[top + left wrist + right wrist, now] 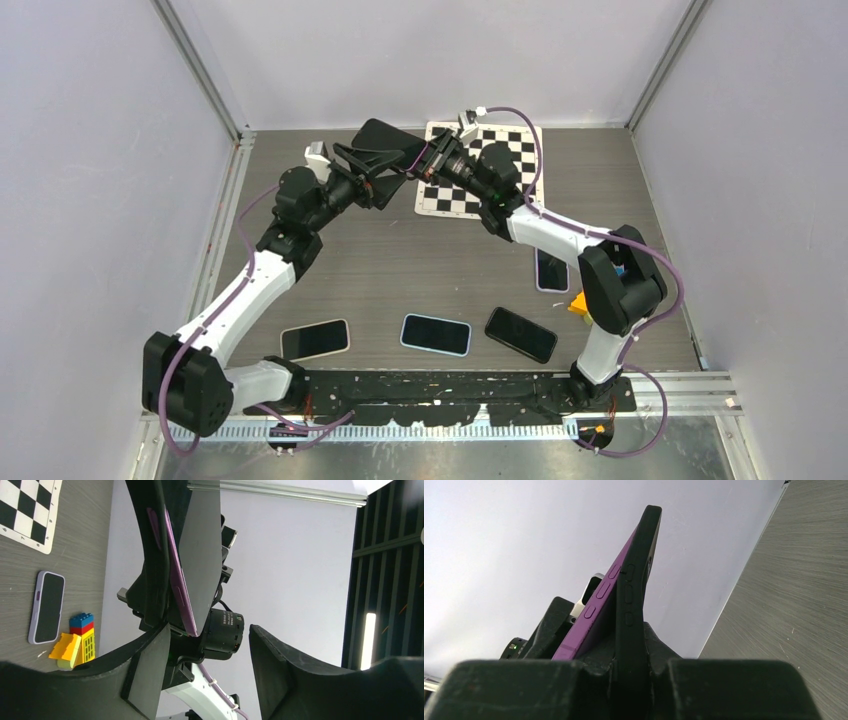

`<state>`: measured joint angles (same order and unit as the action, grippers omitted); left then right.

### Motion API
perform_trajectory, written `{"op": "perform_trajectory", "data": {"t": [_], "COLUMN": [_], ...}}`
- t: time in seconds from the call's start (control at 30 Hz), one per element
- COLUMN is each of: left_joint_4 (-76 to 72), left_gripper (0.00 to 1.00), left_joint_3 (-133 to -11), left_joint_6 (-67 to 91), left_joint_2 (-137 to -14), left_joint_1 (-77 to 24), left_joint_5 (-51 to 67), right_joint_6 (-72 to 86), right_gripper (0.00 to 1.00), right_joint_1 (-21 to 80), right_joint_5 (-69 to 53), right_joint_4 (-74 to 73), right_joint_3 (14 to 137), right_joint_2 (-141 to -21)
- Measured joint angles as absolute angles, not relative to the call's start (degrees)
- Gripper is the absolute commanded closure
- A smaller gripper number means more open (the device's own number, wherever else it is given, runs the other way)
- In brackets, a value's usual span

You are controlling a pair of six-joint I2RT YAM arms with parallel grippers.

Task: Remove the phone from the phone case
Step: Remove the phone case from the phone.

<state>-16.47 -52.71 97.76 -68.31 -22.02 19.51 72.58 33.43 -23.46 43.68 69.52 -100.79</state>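
Black phone case (pixel 631 605) pinched in right gripper (pixel 629 680), just left of checkerboard (pixel 445 200); purple phone (pixel 599 592) tilted partly out; left gripper (pixel 210 670) wide.

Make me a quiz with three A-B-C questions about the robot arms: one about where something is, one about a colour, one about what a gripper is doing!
1. Where is the checkerboard mat? A) far end of the table B) by the arm bases C) on the wall
2. What colour is the lifted phone? A) green B) purple C) orange
3. What is the right gripper doing? A) wide open B) hidden C) shut on the black case
Answers: 1A, it lies at the back edge; 2B, its purple side shows; 3C, it pinches the case.
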Motion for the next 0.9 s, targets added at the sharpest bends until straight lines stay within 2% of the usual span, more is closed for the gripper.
{"op": "perform_trajectory", "data": {"t": [0.13,0.4,0.53,0.77,0.9], "left_joint_4": [-16.47,-16.21,-16.38,-17.02,-17.34], "left_gripper": [0.34,0.51,0.51,0.44,0.53], "left_joint_3": [-52.71,-53.1,-53.49,-54.35,-54.35], "left_joint_6": [97.95,97.43,97.21,97.41,97.73], "left_joint_2": [-68.36,-69.28,-70.08,-72.01,-72.27], "left_joint_1": [-22.0,-21.71,-21.67,-21.63,-21.63], "left_joint_5": [19.49,19.25,18.65,17.61,17.63], "right_joint_6": [72.6,72.6,72.55,72.25,71.13], "right_gripper": [0.99,0.99,0.99,0.99,0.99], "right_joint_1": [33.36,33.36,33.36,33.36,33.26], "right_joint_5": [-23.49,-23.49,-23.64,-24.21,-24.32], "right_joint_4": [43.7,43.77,43.77,43.75,43.7], "right_joint_3": [69.52,69.49,69.49,69.54,69.56], "right_joint_2": [-101.19,-101.34,-101.41,-102.39,-102.39]}}
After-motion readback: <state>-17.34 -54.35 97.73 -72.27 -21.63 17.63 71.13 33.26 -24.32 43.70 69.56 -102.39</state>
